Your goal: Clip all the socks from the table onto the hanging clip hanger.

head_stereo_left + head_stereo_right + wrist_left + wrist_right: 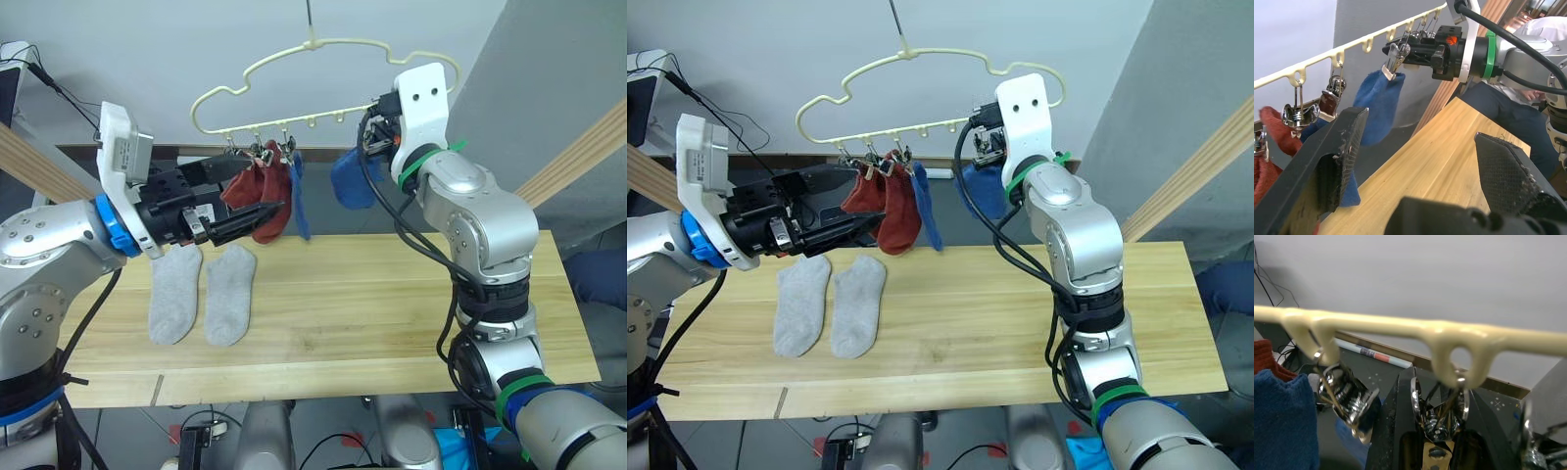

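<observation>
The cream clip hanger (323, 44) hangs above the table (392, 313). Two rust red socks (272, 213) and a blue sock (300, 206) are clipped on its left side. A second blue sock (351, 181) hangs further right, under a metal clip (1393, 62). My right gripper (1432, 391) is raised to the hanger bar, shut on the next clip to the right, which is empty. My left gripper (1420, 129) is open and empty, level with the red socks, just in front of them. Two light grey socks (176, 294) (230, 292) lie flat side by side on the table's left part.
Free clips (1422, 22) hang further along the hanger bar. A grey wall panel and a slanted wooden beam (578, 157) stand behind the right arm. The table's right half is bare wood.
</observation>
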